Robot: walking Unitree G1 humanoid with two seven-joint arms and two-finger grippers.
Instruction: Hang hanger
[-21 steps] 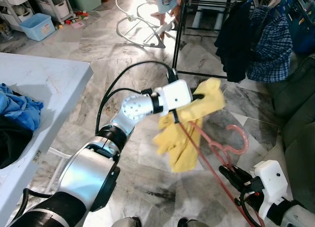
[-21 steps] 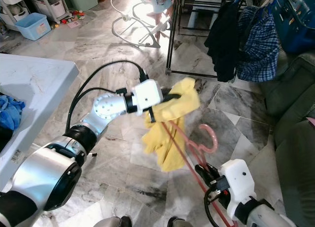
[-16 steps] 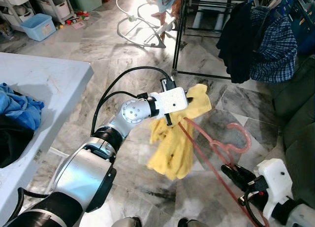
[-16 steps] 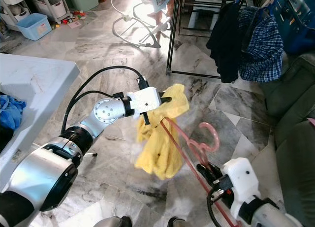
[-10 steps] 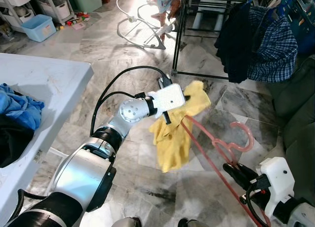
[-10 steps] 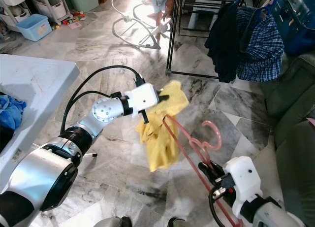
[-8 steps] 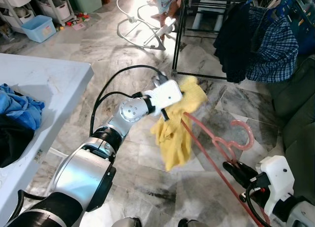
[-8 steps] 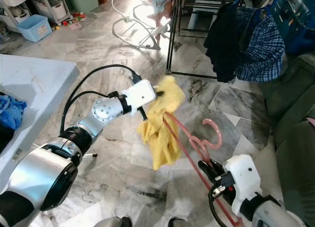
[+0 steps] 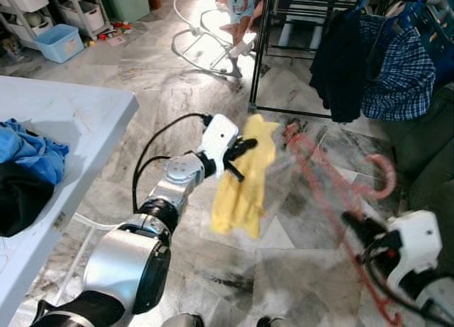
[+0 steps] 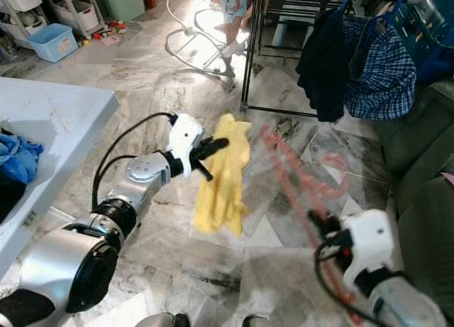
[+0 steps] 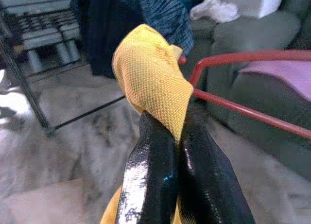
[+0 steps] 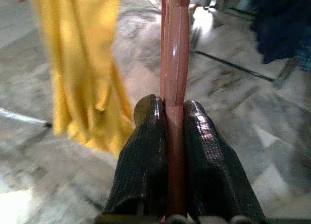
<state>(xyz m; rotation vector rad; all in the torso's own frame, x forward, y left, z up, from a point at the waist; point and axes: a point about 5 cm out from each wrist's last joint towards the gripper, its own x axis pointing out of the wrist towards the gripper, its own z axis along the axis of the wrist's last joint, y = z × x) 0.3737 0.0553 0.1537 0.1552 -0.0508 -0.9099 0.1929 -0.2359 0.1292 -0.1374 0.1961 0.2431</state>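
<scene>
- While the left tool (image 9: 240, 155) stays pinched on a yellow garment (image 9: 245, 181), the right tool (image 12: 167, 118) clamps the pink hanger (image 9: 333, 178) beside it.
- Dressing step; next, thread hanger into cloth, then reach the rack (image 9: 312, 1).

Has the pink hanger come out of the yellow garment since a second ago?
Yes. The pink hanger, in the right pincer, now sits apart to the right of the yellow garment, nearer the clothes rack; the left pincer holds the garment.

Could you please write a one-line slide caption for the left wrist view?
Left gripper pinching a yellow mesh garment, with the red hanger just beyond and dark clothes on a rack behind.
</scene>
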